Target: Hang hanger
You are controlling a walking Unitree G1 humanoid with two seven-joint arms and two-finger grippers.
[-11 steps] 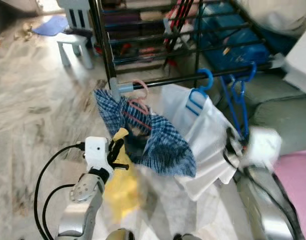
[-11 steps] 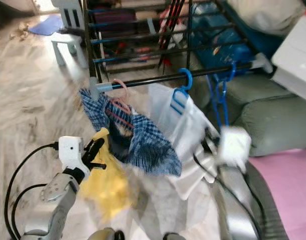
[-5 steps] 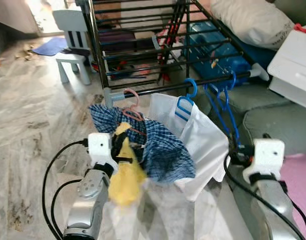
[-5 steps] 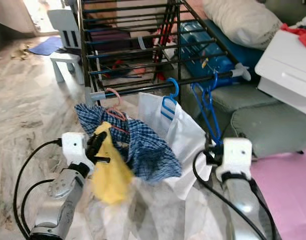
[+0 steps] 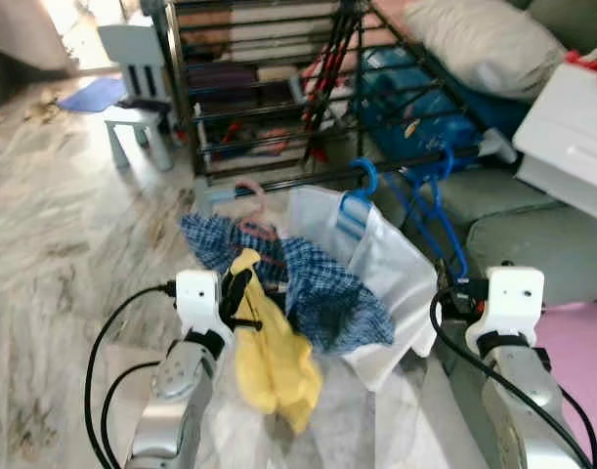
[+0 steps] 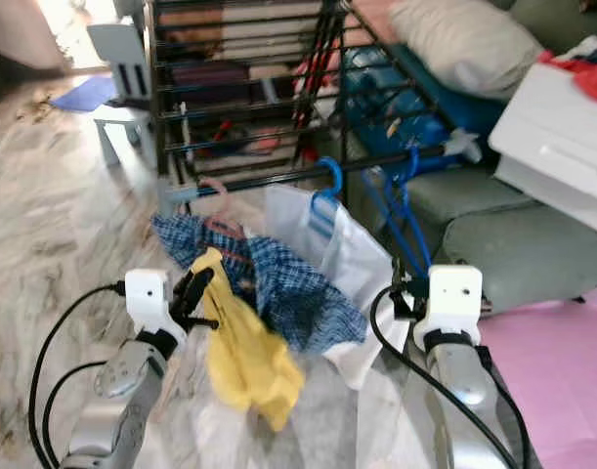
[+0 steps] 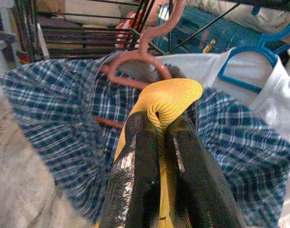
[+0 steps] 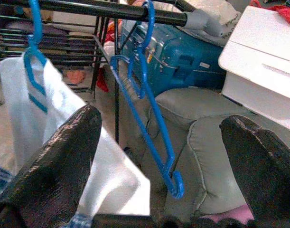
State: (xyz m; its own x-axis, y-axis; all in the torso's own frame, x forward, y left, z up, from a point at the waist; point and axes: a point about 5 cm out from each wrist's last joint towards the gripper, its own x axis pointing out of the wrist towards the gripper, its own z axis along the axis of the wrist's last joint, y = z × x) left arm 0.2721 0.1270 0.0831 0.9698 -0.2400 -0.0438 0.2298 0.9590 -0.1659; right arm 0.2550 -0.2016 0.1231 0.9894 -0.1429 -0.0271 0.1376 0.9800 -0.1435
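Note:
My left gripper (image 5: 241, 293) is shut on the top edge of a yellow garment (image 5: 269, 362), which hangs down from it. In the left wrist view the yellow cloth (image 7: 175, 92) is pinched between the fingers (image 7: 140, 142), just in front of a pink hanger (image 7: 140, 59) carrying a blue plaid shirt (image 5: 327, 293). That hanger hooks on the rack's black bar (image 8: 111, 9). Beside it a blue hanger (image 5: 362, 186) holds a white garment (image 5: 386, 264). My right gripper (image 8: 156, 161) is open, facing one bare blue hanger (image 8: 149, 90) on the same bar.
The black drying rack (image 5: 269, 88) stands behind the bar. A small white chair (image 5: 132, 98) is at the far left. A blue suitcase (image 5: 415, 98), a grey sofa (image 5: 533, 225) and a white drawer unit (image 5: 572, 127) crowd the right. Marble floor (image 5: 63, 254) lies to the left.
The yellow garment has dropped open and now hangs lower under my left gripper, still held. The right arm has steadied beside the white garment. The camera has shifted slightly.

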